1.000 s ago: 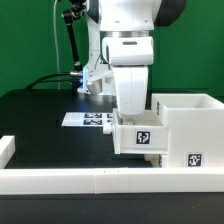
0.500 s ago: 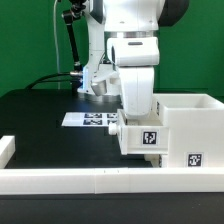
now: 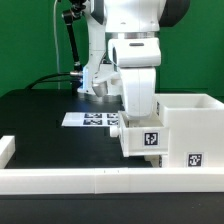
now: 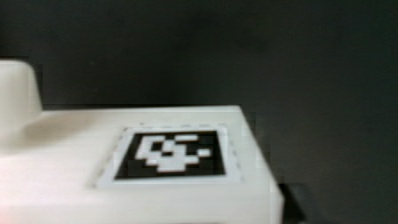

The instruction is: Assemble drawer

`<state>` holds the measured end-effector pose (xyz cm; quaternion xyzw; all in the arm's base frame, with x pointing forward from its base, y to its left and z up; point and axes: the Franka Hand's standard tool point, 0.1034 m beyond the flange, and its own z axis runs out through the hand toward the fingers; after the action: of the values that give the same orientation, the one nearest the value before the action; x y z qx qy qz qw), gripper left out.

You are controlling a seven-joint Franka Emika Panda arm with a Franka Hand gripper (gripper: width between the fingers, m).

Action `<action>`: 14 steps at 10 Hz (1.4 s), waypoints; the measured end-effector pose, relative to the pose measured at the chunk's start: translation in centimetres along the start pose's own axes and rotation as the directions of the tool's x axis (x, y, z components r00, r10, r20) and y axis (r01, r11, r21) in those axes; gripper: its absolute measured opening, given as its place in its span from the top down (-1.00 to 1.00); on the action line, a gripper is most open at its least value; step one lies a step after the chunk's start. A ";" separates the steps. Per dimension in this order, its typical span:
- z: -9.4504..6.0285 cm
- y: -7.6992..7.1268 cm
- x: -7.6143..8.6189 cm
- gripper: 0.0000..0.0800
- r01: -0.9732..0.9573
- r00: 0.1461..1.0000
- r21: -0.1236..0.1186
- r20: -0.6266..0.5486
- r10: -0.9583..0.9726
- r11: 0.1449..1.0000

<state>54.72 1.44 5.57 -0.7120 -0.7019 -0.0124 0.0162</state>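
White parts: a tagged drawer box (image 3: 143, 138) sits against the open drawer housing (image 3: 187, 130) at the exterior view's right, on the black table (image 3: 45, 125)
Gripper (image 3: 140, 112): low over the box; fingers hidden, so its grip cannot be told
Step, as judged: seating the box into the housing
Next move: open the fingers fully, then lift up and away from the box
Marker board (image 3: 92, 119): behind, apart
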 end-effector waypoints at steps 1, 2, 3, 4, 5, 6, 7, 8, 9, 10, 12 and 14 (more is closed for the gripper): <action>0.0 0.0 0.0 0.20 -0.005 1.000 0.000 0.000 0.005 1.000; -0.2 0.1 0.0 -0.15 -0.012 1.000 -0.003 0.001 0.012 1.000; -0.3 0.1 0.0 -0.45 -0.013 1.000 -0.003 0.001 0.013 1.000; -0.4 0.1 -0.1 -0.45 -0.014 1.000 -0.001 0.003 0.014 1.000; -1.0 0.2 0.0 -0.59 -0.027 1.000 -0.006 0.006 0.027 1.000; -1.9 0.4 0.1 -0.61 -0.049 0.999 -0.012 0.011 0.049 0.999; -2.8 0.7 0.1 -0.61 -0.057 0.998 -0.025 0.015 0.057 0.998; -3.5 0.9 -0.2 -0.62 -0.060 0.998 -0.025 0.021 0.060 0.998; -4.4 1.0 -0.7 -0.62 -0.067 0.997 -0.013 0.031 0.067 0.998; -4.8 1.0 -1.1 -0.62 -0.072 0.997 -0.012 0.035 0.072 0.997; -5.5 1.2 -2.9 -0.62 -0.063 0.997 -0.017 0.042 0.064 0.998; -4.2 1.2 -5.1 -0.62 -0.022 0.999 -0.017 0.031 0.023 1.000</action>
<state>55.85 -3.87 9.54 -0.7201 -0.6938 -0.0067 -0.0006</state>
